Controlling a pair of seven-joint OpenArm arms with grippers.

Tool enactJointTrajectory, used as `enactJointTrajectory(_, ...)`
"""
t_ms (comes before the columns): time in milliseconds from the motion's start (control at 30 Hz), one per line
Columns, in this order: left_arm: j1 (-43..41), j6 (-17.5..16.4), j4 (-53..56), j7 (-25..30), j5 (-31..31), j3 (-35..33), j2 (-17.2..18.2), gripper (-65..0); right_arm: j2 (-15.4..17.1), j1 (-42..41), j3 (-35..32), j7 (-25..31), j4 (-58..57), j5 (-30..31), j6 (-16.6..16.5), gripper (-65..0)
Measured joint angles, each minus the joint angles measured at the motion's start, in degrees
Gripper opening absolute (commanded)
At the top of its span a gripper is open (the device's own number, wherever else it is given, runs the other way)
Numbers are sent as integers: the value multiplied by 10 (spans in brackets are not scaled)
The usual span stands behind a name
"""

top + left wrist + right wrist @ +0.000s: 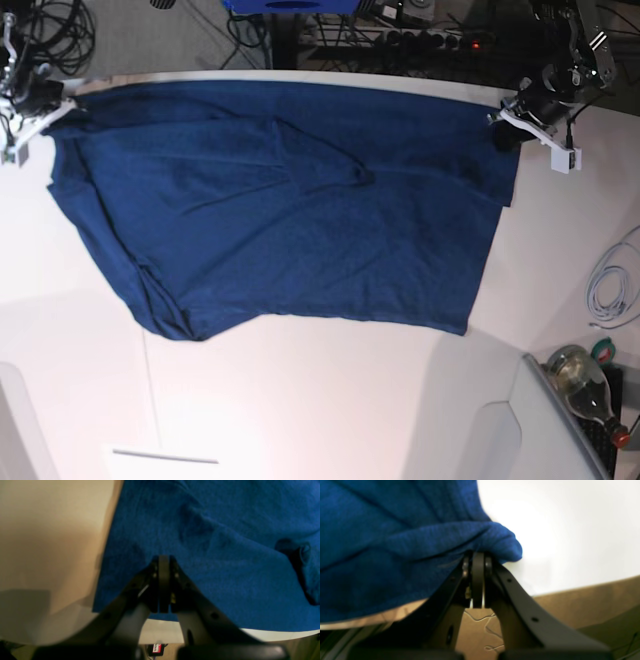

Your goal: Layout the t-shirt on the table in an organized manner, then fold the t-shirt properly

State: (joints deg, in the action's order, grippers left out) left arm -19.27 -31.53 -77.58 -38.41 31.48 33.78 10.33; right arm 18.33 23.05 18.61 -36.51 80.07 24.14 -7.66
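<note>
The shirt (pixel 290 200) lies spread over the far half of the white surface (pixel 330 400), pulled wide between two corners at the far edge, with a diagonal ridge near its middle and a bunched fold at the near left corner. It looks light, limp and a little grippy, so it should drape and wrinkle rather than hold a shape; the corners and hems seem the best places to take it. The left hand (pixel 163 562) is pressed together, empty above the shirt; the right hand (pixel 477 560) is clamped on a rolled corner of cloth. The base view alone shows the whole outline and the cables and bottle at the side. The wrist views alone show the one pinch up close and the floor below the surface's edge.
</note>
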Motion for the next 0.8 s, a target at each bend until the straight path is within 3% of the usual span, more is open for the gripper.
enactJointTrajectory(133,-7,0,-26,-3,-2,0,0,-650,-1,-21,0,2,-8,-24,0,-648)
enactJointTrajectory(300,-17,0,-82,-6,2,23,-5,-650,-3,48,27,-17,155,-25,2,-645)
enactJointTrajectory(433,-14,1,-92,-5,0,47,0,-650,4,-2,26,-9,205,-19,-4,-636)
enactJointTrajectory(500,-7,0,-92,-7,0,45,-6,-650,-1,-66,25,-7,160,-22,-3,-576)
enactJointTrajectory(633,10,0,-92,-2,2,38,-44,-650,24,-198,-34,-6,4,-21,-7,-338)
enactJointTrajectory(800,11,0,-63,-1,1,46,-45,-650,47,-282,-134,-4,-121,-26,-1,-359)
